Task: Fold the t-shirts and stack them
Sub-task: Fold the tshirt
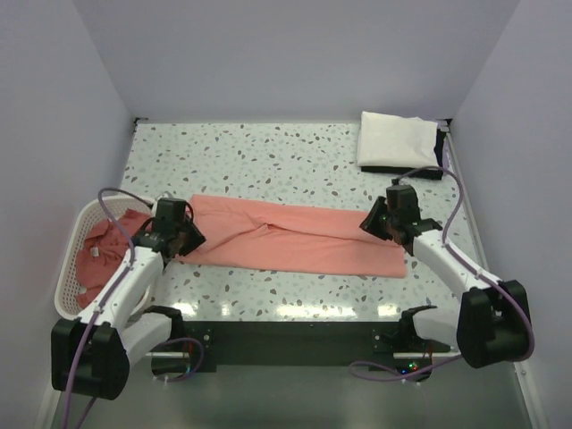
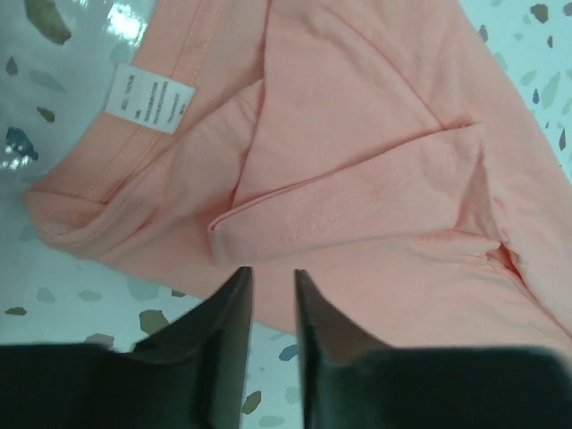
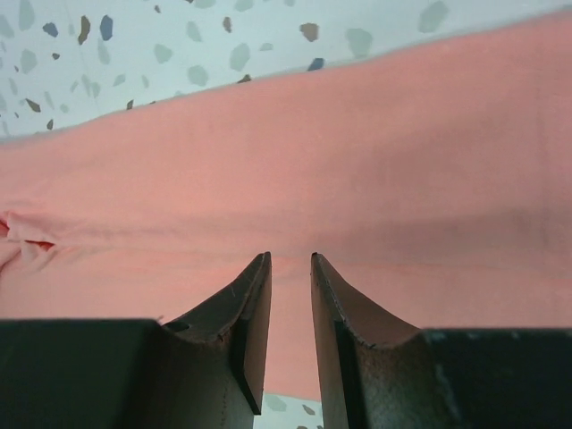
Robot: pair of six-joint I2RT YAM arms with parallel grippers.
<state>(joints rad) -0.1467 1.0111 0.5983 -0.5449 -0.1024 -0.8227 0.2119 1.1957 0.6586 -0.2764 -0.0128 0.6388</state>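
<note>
Folding the long band crosswise looked to be the step in hand, and doing it well meant taking both ends cleanly. At the left end the left gripper [image 2: 273,271] hovered over the near edge of the salmon-pink short-sleeved t-shirt of thin soft cloth [image 1: 295,234], its fingers only narrowly apart and pinching nothing. It would have needed to spread wider and bite through every layer by the collar, since the tucked-in sleeve [image 2: 357,192] lay loose and could slip out. At the right end the right gripper [image 3: 290,257] hung low over the cloth, fingers likewise a slit apart with nothing between them; the same deep bite was called for there. Carrying one end level over the other, edges matched, would likely have kept the thin cloth from bunching.

At the left edge a white plastic lattice basket [image 1: 67,268] held a heap of the same pink shirts [image 1: 98,255]. The t-shirt lay as a narrow band across the middle of the speckled terrazzo tabletop [image 1: 268,152]. A small white neck label [image 2: 150,100] showed inside the collar at its left end, soft ridges ran through the middle, and the right end was flat and straight. A white folded cloth [image 1: 398,140] sat in the far right corner.
</note>
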